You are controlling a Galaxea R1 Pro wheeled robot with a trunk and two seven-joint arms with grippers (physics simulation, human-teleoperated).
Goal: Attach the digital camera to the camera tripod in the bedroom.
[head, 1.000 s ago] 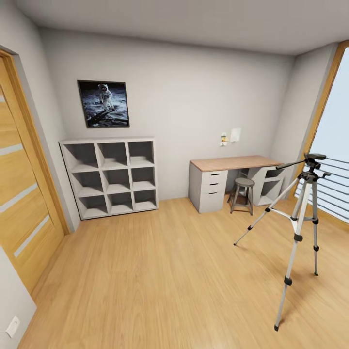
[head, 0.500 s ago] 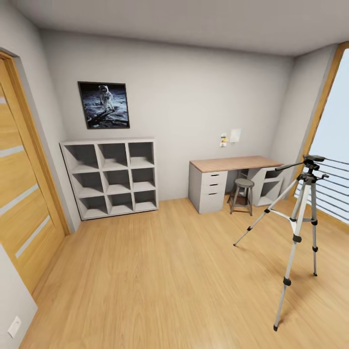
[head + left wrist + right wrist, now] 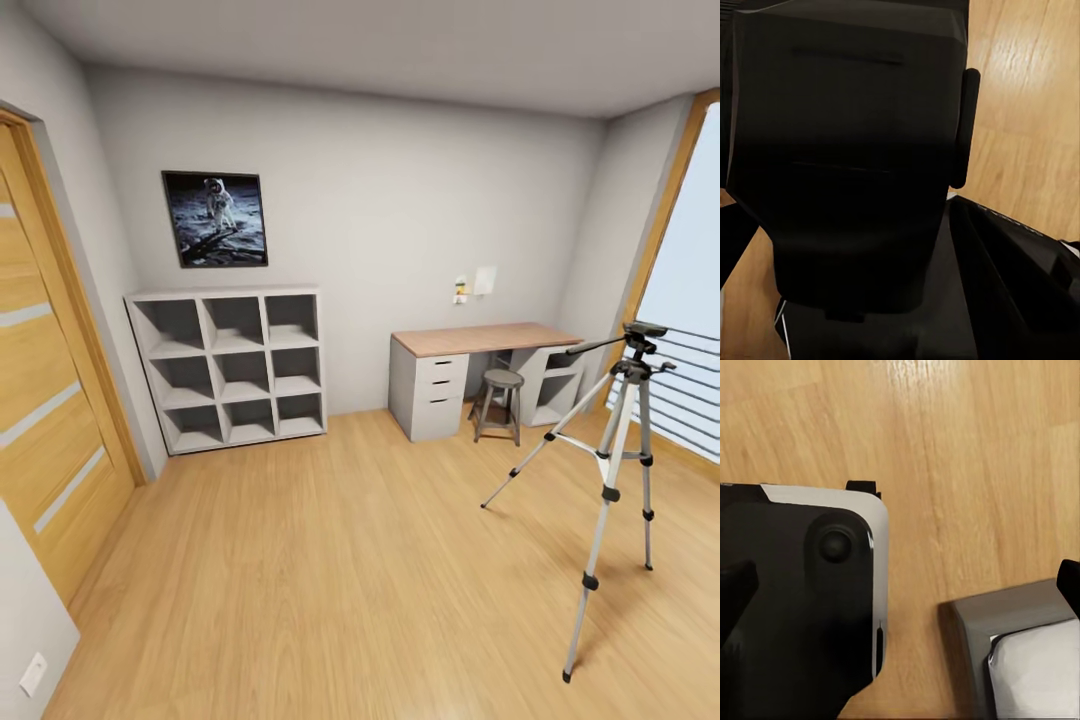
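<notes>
Camera tripod (image 3: 615, 470) stands upright near window.

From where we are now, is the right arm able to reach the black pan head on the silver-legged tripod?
Probably not yet. The silver-legged camera tripod stands across open light wood floor near the window, its black pan head well ahead. Nothing blocks the path, so driving closer should bring it within reach.

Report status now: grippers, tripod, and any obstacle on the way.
Gripper state: cannot tell from either wrist view. Camera tripod stands upright on the wood floor, right of centre, near the window. Stool sits by the desk, behind the tripod.
</notes>
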